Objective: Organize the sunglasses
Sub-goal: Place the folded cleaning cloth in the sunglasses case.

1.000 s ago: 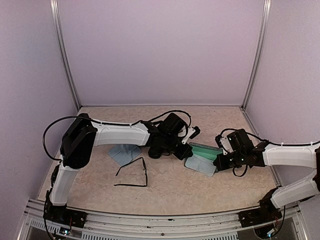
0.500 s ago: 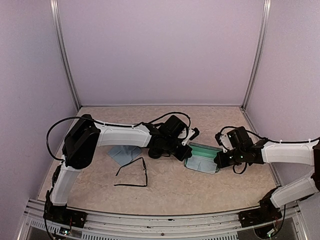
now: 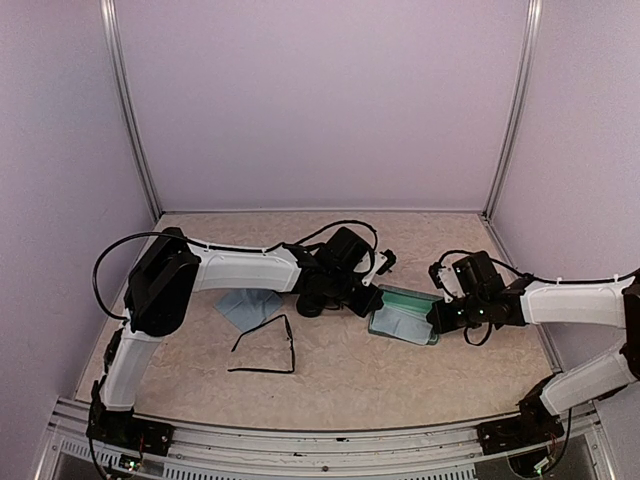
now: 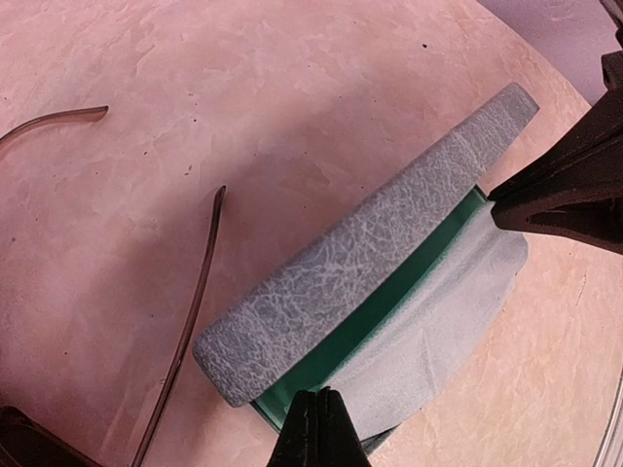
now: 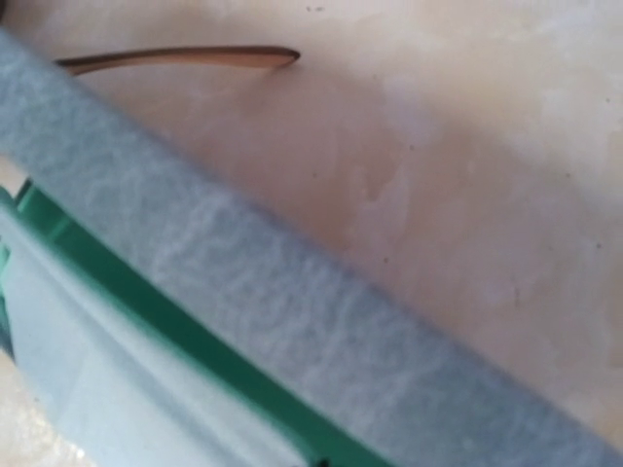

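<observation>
Case [image 3: 403,313] lid has dropped lower, nearly closed. Left end effector [image 4: 313,428] and right end effector [image 3: 438,318] both pinched tight, empty, at its ends. Black sunglasses [image 3: 265,350] lie near-left on counter [image 3: 340,390], brown pair [image 4: 185,331] beside case: neither stowed.

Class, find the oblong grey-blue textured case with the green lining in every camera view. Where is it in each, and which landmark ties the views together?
Top external: grey-blue textured case, right of centre, between the two arms.
Left wrist: the case crosses the middle diagonally, lid ajar.
Right wrist: the case is a wide diagonal band, very close.
Shared landmark: its green lining.
</observation>
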Controlling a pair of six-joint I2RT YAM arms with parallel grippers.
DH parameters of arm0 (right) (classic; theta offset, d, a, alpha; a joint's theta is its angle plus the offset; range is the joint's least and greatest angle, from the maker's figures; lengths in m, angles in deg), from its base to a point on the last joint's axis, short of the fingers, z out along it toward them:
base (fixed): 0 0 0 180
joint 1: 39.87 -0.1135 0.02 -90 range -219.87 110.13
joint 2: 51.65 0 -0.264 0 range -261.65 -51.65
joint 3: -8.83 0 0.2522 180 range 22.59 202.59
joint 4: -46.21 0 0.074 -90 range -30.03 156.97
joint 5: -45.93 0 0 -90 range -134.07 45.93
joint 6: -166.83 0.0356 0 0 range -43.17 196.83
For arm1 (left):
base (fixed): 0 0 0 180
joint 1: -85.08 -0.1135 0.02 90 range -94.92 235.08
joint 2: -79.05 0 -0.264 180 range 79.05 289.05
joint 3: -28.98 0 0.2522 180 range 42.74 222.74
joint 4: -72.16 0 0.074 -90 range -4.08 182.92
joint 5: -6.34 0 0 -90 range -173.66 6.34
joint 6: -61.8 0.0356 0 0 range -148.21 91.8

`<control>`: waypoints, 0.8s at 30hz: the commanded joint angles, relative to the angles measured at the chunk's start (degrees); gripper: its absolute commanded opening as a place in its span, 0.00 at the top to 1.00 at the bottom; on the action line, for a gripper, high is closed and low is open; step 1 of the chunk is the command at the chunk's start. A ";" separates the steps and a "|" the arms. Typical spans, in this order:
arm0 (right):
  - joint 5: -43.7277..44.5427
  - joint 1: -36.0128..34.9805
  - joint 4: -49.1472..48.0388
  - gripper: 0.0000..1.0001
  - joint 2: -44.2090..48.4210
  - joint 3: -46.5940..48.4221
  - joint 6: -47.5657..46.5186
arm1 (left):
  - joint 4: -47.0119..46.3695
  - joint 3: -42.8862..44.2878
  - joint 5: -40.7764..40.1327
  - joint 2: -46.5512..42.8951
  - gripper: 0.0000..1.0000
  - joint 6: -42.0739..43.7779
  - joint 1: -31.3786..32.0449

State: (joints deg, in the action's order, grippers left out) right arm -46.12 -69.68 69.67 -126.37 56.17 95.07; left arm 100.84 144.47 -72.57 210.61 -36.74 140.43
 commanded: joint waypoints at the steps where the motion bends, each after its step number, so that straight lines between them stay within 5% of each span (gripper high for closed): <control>1: 2.48 1.06 0.53 1.00 -0.76 0.92 -0.65 | -0.82 1.35 -1.37 1.65 1.00 -0.42 -0.86; 24: 3.40 1.02 0.12 1.00 -2.09 2.13 -2.21 | -0.96 1.37 -0.81 2.09 1.00 -0.78 -0.16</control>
State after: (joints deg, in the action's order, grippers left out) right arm -44.41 -69.61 69.08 -127.64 56.96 93.60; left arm 100.38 144.47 -72.53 211.69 -37.02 140.41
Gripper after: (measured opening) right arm 0.006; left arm 0.005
